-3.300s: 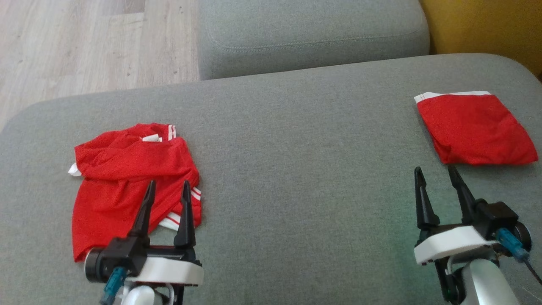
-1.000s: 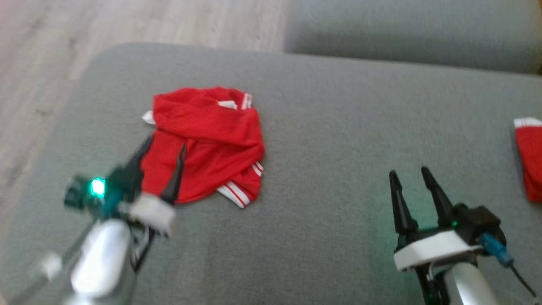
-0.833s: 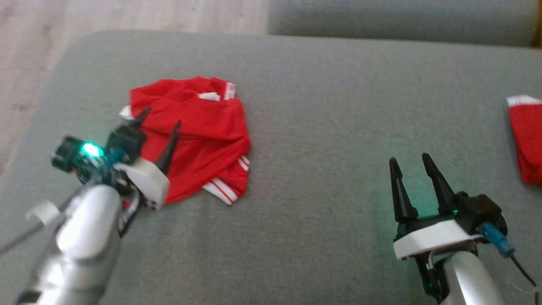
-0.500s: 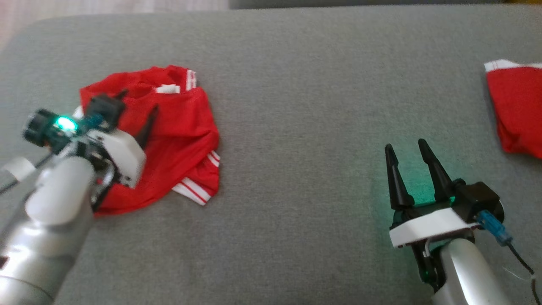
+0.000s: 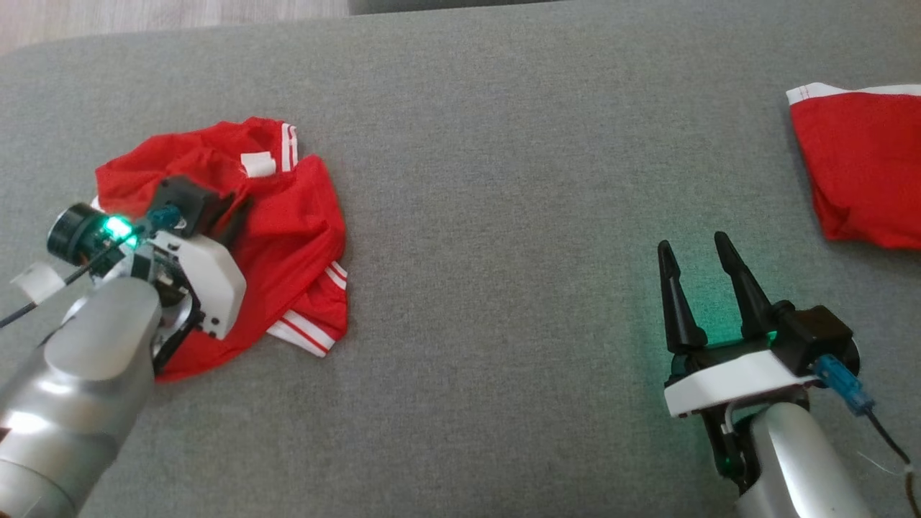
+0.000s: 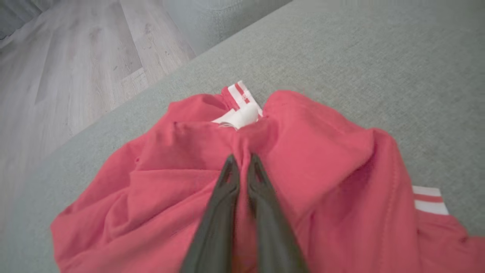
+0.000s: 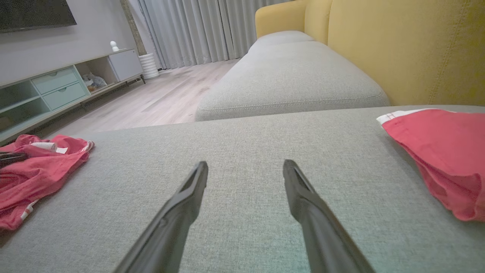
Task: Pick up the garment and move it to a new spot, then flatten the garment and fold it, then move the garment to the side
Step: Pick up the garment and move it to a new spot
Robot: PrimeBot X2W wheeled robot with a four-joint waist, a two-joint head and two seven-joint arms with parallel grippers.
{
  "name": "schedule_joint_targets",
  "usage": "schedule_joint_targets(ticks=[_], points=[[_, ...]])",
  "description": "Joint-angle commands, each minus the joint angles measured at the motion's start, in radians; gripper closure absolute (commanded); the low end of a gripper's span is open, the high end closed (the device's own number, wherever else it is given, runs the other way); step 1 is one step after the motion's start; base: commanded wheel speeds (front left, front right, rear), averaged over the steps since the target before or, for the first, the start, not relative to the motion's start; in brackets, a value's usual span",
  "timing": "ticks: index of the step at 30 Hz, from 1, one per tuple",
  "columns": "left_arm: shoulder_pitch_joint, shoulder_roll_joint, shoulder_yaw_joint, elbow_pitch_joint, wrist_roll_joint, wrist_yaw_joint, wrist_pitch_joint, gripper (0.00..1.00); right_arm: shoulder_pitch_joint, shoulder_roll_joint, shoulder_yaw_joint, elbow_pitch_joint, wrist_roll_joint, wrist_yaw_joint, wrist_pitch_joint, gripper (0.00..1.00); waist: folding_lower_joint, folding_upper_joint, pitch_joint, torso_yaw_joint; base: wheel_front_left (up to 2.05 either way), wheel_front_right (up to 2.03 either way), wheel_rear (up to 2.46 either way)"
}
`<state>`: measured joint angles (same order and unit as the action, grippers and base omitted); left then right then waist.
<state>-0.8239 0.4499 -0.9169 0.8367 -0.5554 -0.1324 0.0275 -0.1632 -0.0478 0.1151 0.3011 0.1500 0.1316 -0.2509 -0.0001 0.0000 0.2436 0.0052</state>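
While the wide grey seat cushion spreads beneath both arms, all the action sits over on the left. Beyond the fingertips of the right gripper, in its wrist view, a second grey cushion runs away from us. A yellow backrest rises to the right of it, and wood floor opens up to the left.

Now the cloth. The crumpled red garment lies heaped on the seat cushion, directly under and around the left gripper. It spills out on both sides of the fingers and back beneath the wrist. And that gripper is clamped: the two dark fingers are pressed nearly together, with a ridge of red fabric pinched between them and bunching up at the tips. Whether any part of the garment is off the cushion, I can't tell.

Across the way, a folded red garment lies flat, ahead of the right gripper and off to its right, well apart from it. That right gripper hangs over the grey fabric with its fingers spread wide.

Small details to finish: a white label pokes out just past the left gripper's tips. A red-and-white striped hem peeks out to the right of its fingers, at the garment's edge.
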Motion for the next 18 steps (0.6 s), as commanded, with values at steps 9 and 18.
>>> schedule_joint_targets(ticks=[9, 18], points=[[-0.164, 0.042, 0.016, -0.014, -0.009, 0.002, -0.185, 1.0, -0.028, -0.002, 0.029, -0.01, 0.026, -0.001, -0.011, 0.0, 0.0001, 0.0, -0.06, -0.036, 0.0, 0.0, 0.0], [-0.325, 0.003, 0.06, -0.071, 0.014, 0.031, -0.268, 1.0, -0.029, -0.002, 0.047, -0.007, 0.065, -0.001, -0.011, 0.0, 0.0001, 0.0, -0.102, -0.114, 0.0, 0.0, 0.0]])
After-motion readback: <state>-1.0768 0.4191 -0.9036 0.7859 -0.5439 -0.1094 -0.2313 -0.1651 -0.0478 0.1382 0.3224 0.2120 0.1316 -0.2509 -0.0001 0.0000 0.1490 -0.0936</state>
